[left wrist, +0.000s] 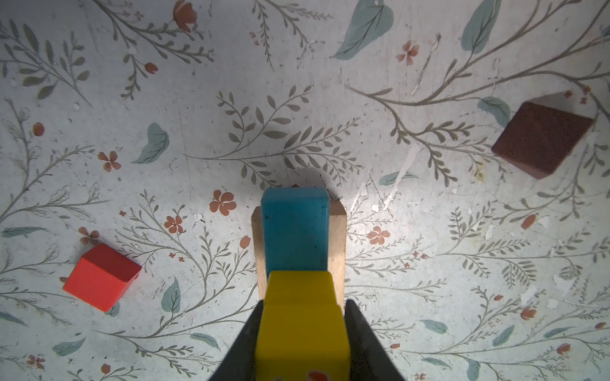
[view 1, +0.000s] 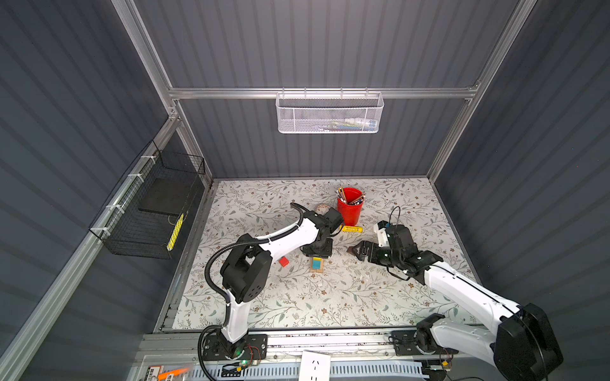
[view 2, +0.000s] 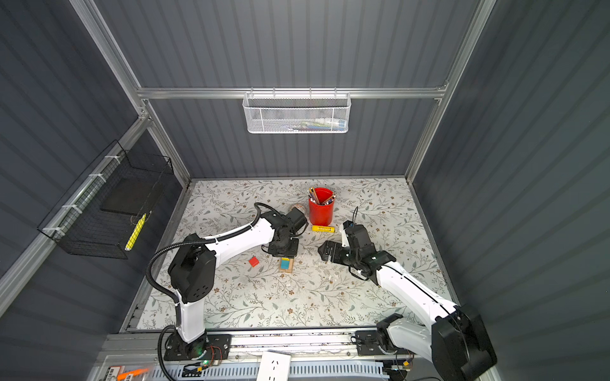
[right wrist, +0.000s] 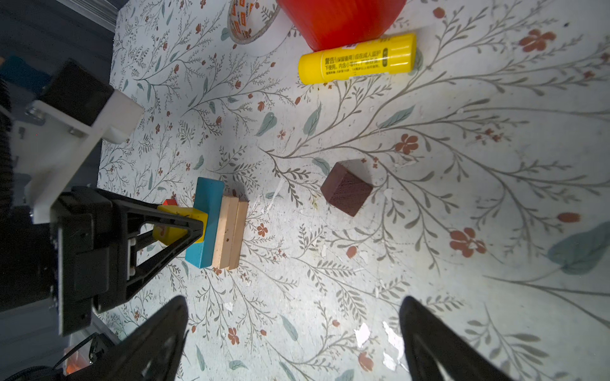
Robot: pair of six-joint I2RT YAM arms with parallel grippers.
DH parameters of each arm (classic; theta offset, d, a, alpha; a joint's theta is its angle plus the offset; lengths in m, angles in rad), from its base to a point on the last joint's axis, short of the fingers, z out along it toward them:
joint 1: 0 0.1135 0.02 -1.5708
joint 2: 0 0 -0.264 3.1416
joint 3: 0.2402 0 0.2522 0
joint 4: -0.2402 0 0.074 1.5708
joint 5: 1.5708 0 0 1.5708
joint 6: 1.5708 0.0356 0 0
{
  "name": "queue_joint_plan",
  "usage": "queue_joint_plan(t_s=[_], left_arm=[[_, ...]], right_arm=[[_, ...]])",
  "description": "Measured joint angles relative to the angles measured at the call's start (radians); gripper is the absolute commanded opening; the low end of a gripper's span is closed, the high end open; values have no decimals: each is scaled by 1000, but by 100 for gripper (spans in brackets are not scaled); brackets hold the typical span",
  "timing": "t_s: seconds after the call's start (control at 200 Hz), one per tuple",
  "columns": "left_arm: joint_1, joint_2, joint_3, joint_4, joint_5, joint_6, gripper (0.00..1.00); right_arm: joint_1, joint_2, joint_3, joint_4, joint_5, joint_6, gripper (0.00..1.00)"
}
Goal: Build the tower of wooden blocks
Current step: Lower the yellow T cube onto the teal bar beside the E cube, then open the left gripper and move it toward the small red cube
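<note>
Paper with a leaf-and-flower print covers the tabletop (view 1: 297, 297), scuffed and chipped white, inside a booth of dark grey ribbed walls and aluminium rails. A white mesh basket (view 1: 330, 113) hangs on the back rail and a black wire basket (view 1: 148, 204) on the side wall.

Mid-table stands the tower: tan bars (right wrist: 231, 234), a teal bar (right wrist: 206, 224) on them, and a yellow cube (left wrist: 302, 330) on top, clenched by the left hand (left wrist: 304, 306). The right hand (right wrist: 293, 330) hangs spread wide, grasping nothing, near the dark roof piece (right wrist: 346, 188). The red cube (view 1: 283, 261) lies apart from the tower.

Two tan bars can be seen. The tape roll (right wrist: 251, 23) is cut off at the picture's edge. In both top views the left arm hides the tower's far end.
</note>
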Motion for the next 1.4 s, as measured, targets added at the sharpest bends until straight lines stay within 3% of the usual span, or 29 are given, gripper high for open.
queue_joint_plan(t_s=[0.816,1.226,1.401], left_arm=[[0,0,0,-3,-8,1,40],[0,-3,26,-16,-11,8,51],[0,-66,27,-18,-29,3,56]], right_arm=[[-6,0,-5,1,-4,0,99],[-9,-24,-2,-23,-7,-8,99],[-10,-70,30,-60,-9,-39,99]])
